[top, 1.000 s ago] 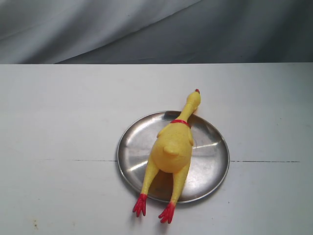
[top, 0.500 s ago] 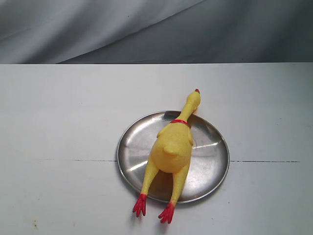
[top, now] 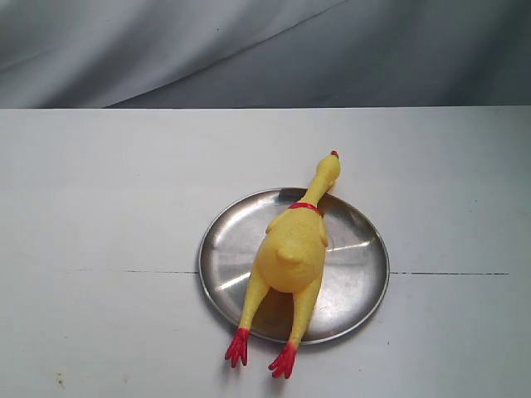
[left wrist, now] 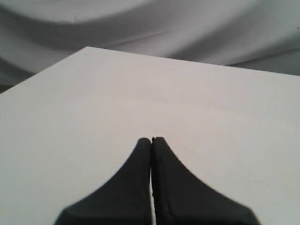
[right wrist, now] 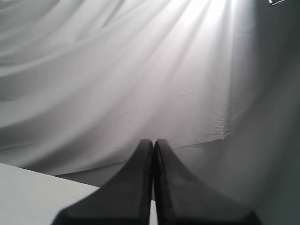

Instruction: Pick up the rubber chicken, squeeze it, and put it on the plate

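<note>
The yellow rubber chicken lies on the silver plate in the exterior view. Its body rests on the plate, its head and red comb reach past the far rim, and its red feet hang over the near rim onto the table. No gripper shows in the exterior view. In the left wrist view my left gripper is shut with nothing between its fingers, over bare white table. My right gripper is also shut and holds nothing, seen against the grey cloth; neither wrist view shows the chicken or the plate.
The white table has a thin dark seam running across it level with the plate. A grey cloth backdrop hangs behind the far edge. A table corner shows in the left wrist view.
</note>
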`<action>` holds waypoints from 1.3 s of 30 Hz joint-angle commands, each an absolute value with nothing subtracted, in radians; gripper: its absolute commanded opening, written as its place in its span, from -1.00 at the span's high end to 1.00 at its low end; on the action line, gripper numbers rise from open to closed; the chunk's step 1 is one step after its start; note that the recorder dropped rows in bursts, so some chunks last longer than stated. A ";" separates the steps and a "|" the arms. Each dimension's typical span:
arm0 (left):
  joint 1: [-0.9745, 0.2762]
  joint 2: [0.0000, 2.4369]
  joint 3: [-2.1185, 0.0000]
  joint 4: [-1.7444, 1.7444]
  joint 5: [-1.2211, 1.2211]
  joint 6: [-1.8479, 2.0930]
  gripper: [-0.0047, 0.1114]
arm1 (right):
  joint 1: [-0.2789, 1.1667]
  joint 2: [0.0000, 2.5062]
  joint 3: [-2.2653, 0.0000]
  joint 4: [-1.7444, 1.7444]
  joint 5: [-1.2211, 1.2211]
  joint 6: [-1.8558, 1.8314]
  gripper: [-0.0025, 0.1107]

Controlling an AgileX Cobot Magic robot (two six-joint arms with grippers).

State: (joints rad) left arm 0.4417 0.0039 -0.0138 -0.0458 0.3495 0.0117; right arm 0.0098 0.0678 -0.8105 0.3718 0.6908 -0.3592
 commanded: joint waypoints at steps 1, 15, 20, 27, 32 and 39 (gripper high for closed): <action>0.392 0.000 0.000 -0.043 0.340 0.000 0.92 | 0.012 0.064 -0.805 0.366 0.693 -0.355 0.96; 0.390 0.000 0.000 -0.041 0.338 0.000 0.92 | 0.012 0.064 -0.805 0.366 0.693 -0.355 0.96; 0.390 0.000 0.000 -0.041 0.338 0.000 0.92 | 0.012 0.064 -0.805 0.366 0.693 -0.355 0.96; 0.390 0.000 0.000 -0.041 0.338 0.000 0.92 | 0.012 0.064 -0.805 0.366 0.693 -0.355 0.96; 0.390 0.000 0.000 -0.041 0.338 0.000 0.92 | 0.012 0.064 -0.805 0.337 0.693 -0.373 0.96; 0.390 0.000 0.000 -0.041 0.338 0.000 0.92 | 0.012 0.064 -0.751 0.140 0.705 -0.233 0.96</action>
